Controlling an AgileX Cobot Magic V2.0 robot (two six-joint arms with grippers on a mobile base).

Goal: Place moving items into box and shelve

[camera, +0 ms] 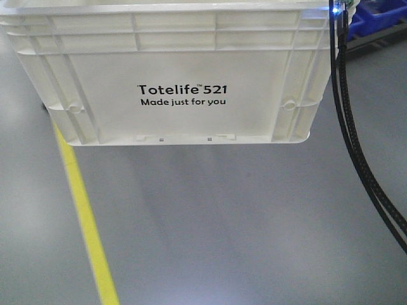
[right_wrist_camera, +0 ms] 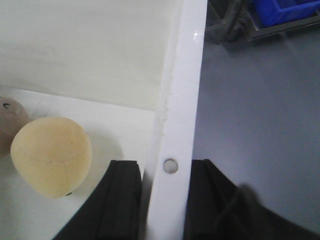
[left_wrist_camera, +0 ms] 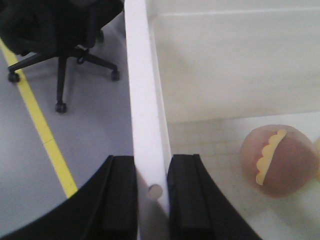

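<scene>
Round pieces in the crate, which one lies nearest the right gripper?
The tan-yellow piece, beside the right gripper clamping the crate; the pinkish-beige one lies farther left.

Two round items [right_wrist_camera: 51,156] side by side in the box [camera: 178,121], box above floor [camera: 241,229], stripe [camera: 82,216] on floor left, bins [camera: 381,16] behind right

Black print on white crate [camera: 178,70] side wall, front view: "Totelife 521", beneath it "Made just for you". No readable text in either wrist view.
</scene>
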